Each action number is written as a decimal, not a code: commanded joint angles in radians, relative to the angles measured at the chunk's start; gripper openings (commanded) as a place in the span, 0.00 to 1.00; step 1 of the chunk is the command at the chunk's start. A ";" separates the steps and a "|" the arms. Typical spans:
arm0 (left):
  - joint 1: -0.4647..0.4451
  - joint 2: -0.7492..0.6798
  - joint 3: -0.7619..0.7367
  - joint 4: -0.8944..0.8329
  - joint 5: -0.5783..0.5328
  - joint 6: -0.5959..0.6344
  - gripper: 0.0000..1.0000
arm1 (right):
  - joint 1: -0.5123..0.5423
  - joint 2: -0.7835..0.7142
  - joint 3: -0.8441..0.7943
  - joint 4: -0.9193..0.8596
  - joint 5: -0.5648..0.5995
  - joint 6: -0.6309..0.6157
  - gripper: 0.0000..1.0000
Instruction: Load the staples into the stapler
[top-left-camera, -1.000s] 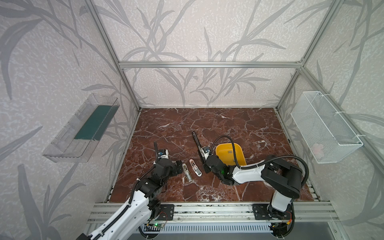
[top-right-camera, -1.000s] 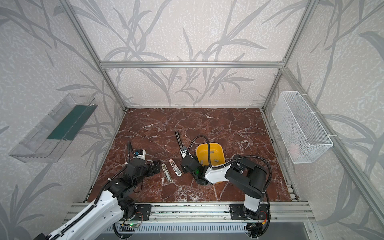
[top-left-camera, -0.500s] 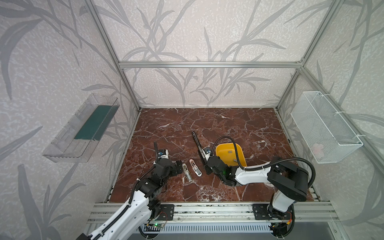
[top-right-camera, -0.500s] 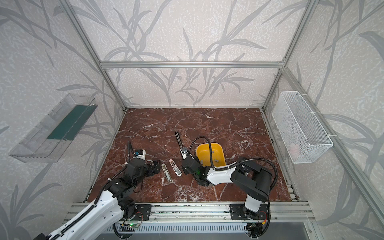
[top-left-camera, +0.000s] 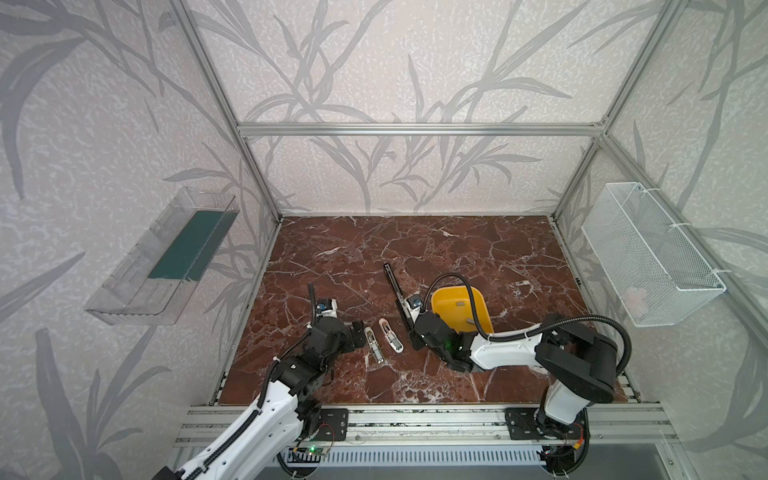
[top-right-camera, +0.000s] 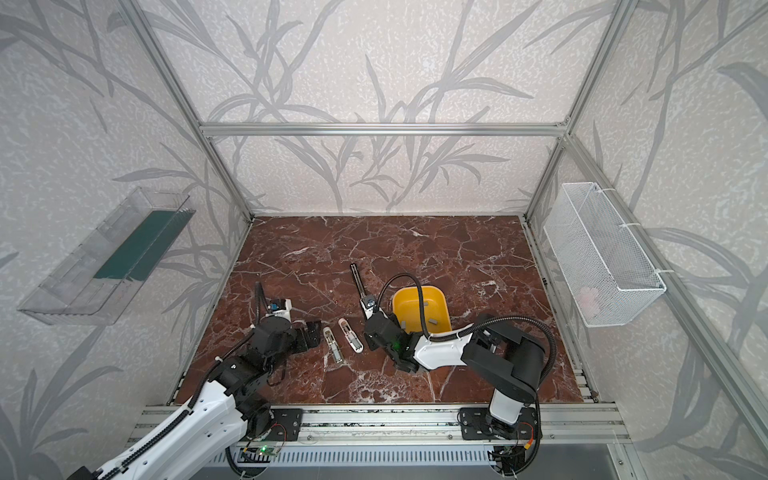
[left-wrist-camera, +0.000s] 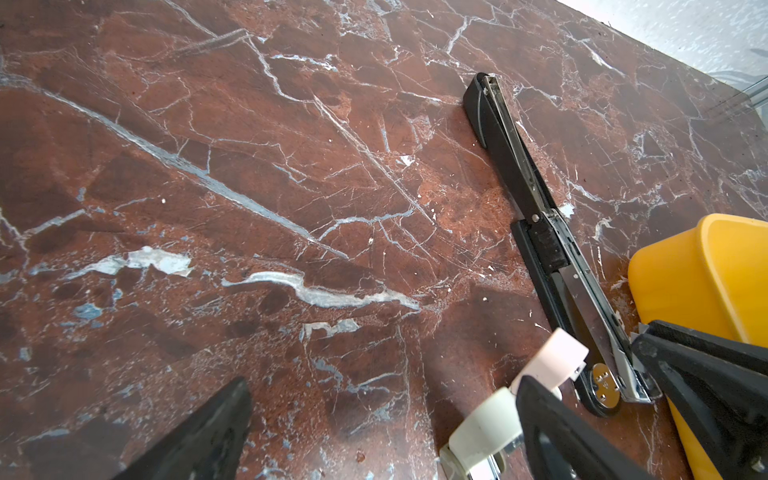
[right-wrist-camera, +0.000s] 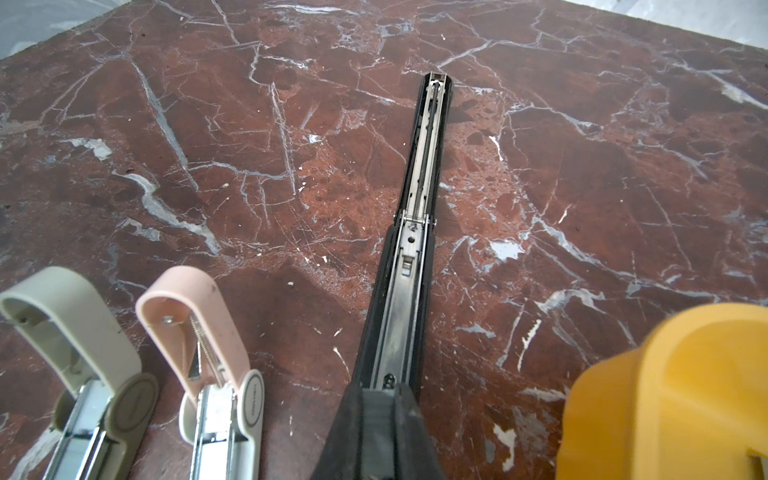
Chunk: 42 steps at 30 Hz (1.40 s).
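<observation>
In both top views the red-brown marble counter (top-left-camera: 415, 245) lies bare across its far half and along its right edge, with everything crowded toward the near rail. The left hand (top-left-camera: 358, 336) sits low with its jaws spread wide. Just beside it a small grey-beige stapler (top-left-camera: 373, 345) and a small pink-and-white stapler (top-left-camera: 390, 333) lie folded open, side by side. A long black stapler (top-left-camera: 397, 291), opened flat, stretches away from the right hand (top-left-camera: 417, 340). Just beside it on the right, a yellow plastic tub (top-left-camera: 446, 299) holds the staples (top-left-camera: 460, 304), a few short grey strips loose on its floor. A white wire basket (top-left-camera: 648, 249) on the right wall holds a pale pink lump (top-left-camera: 636, 296), and a clear plastic tray (top-left-camera: 137, 282) on the left wall holds a dark green sheet (top-left-camera: 187, 245). In the left wrist view, open marble fills most of the gap between the spread fingers (left-wrist-camera: 208, 428). In the right wrist view, the fingers (right-wrist-camera: 374, 419) are pressed together over the black stapler's steel channel. I cannot tell whether a strip is pinched between them.
</observation>
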<state>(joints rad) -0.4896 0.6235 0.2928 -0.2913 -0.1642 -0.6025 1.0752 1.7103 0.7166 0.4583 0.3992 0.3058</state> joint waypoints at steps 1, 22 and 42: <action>0.002 -0.002 0.031 0.009 -0.008 -0.003 0.99 | 0.006 0.012 -0.001 -0.002 0.000 0.012 0.00; 0.002 -0.004 0.031 0.011 -0.008 -0.003 0.99 | 0.020 0.015 -0.003 -0.044 0.017 0.047 0.12; 0.002 -0.001 0.032 0.012 -0.007 -0.003 0.99 | 0.021 -0.034 0.003 -0.056 0.019 0.041 0.30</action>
<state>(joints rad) -0.4896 0.6235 0.2928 -0.2913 -0.1627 -0.6025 1.0885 1.7176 0.7166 0.4149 0.4099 0.3473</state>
